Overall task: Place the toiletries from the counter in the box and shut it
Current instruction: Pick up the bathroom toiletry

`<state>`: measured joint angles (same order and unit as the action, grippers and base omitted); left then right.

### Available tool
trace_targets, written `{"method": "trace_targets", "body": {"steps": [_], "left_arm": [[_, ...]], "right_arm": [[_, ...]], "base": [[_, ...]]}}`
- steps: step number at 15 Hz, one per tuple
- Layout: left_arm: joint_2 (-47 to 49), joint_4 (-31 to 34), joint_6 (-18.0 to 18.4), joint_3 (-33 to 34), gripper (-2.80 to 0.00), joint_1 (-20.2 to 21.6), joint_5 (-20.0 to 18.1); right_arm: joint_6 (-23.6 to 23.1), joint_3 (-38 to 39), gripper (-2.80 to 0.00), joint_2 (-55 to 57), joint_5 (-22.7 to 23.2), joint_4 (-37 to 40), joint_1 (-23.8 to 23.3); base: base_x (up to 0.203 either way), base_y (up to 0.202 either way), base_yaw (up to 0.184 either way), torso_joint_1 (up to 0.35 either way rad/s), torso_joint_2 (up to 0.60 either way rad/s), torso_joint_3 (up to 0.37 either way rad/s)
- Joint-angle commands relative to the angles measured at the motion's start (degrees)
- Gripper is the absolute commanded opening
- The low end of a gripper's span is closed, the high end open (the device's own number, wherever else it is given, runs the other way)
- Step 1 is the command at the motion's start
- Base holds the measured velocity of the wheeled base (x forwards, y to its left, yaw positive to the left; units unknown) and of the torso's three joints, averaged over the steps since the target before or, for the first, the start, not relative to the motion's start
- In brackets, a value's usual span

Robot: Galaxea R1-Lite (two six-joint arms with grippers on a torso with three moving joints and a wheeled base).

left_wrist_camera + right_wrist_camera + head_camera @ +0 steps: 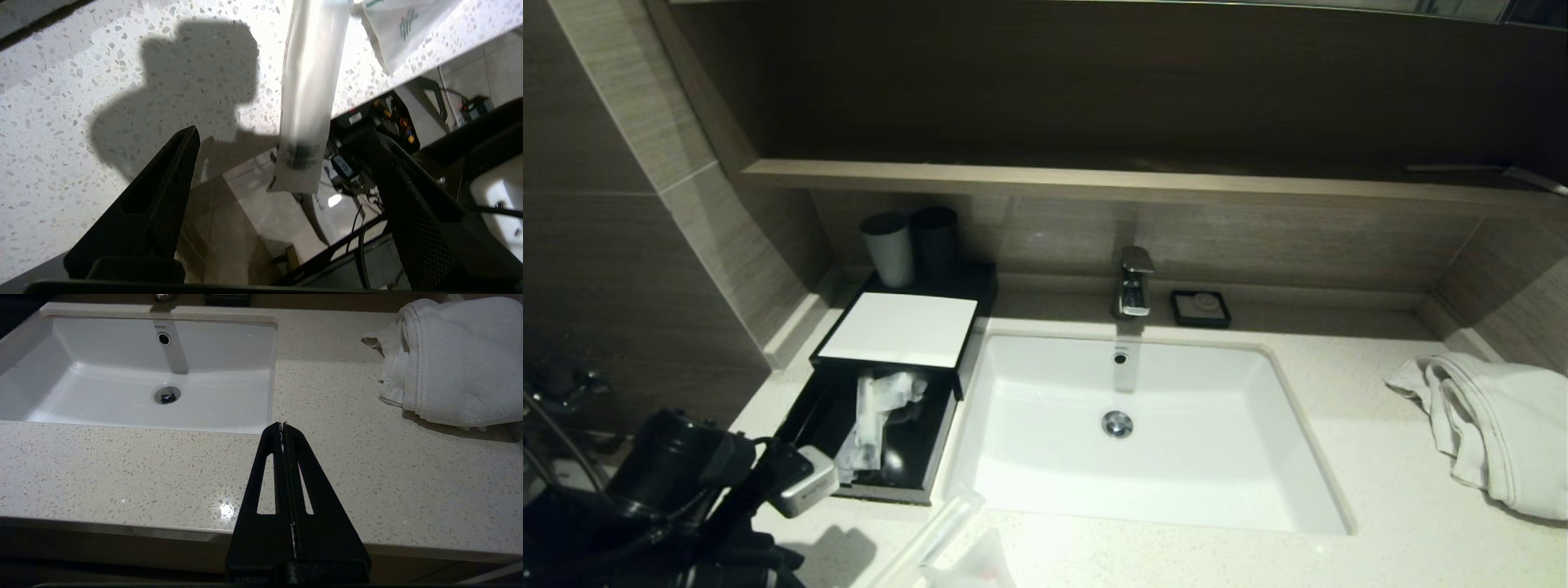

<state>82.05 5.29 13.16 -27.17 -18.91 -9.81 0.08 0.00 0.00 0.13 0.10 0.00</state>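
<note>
1. The black box (894, 359) stands on the counter (1380, 506) just beside the sink basin (1143, 433), on the basin's left; its front drawer (874, 433) is pulled out toward the counter's front edge.
2. Wrapped toiletries (874, 416) lie in the drawer, their long axis running from the box's white top panel (900, 329) out toward the drawer's front wall.
3. A long slim wrapped stick (308, 94) lies on the counter in front of the basin's left corner, lengthwise across the front edge, its printed end overhanging.
4. A small white packet (398, 28) with a green mark lies just beside the stick, at the same edge.
5. The left gripper (282, 171) hangs at the counter's front edge with its jaws spread wide, one on each side of the stick's overhanging end and clear of it.
6. The right gripper (283, 426), jaws pressed together and empty, is parked before the counter's front edge, right of the basin.
7. A white towel (1494, 433) lies well right of the basin.
</note>
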Motion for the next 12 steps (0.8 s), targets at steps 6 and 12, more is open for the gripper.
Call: {"method": "trace_targets", "body": {"steps": [6, 12], "left_arm": [[3.43, 27.49, 8.54, -20.76, 0.00, -0.52, 5.74], [8.44, 35.17, 10.31, -29.81, 0.00, -5.03, 10.44]], "right_arm": [[0.01, 0.00, -2.80, 0.00, 0.04, -0.01, 0.00], [0.01, 0.00, -2.80, 0.00, 0.04, -0.01, 0.00]], "base": [[0.000, 0.000, 0.000, 0.000, 0.00, 0.000], [0.000, 0.000, 0.000, 0.000, 0.00, 0.000]]}}
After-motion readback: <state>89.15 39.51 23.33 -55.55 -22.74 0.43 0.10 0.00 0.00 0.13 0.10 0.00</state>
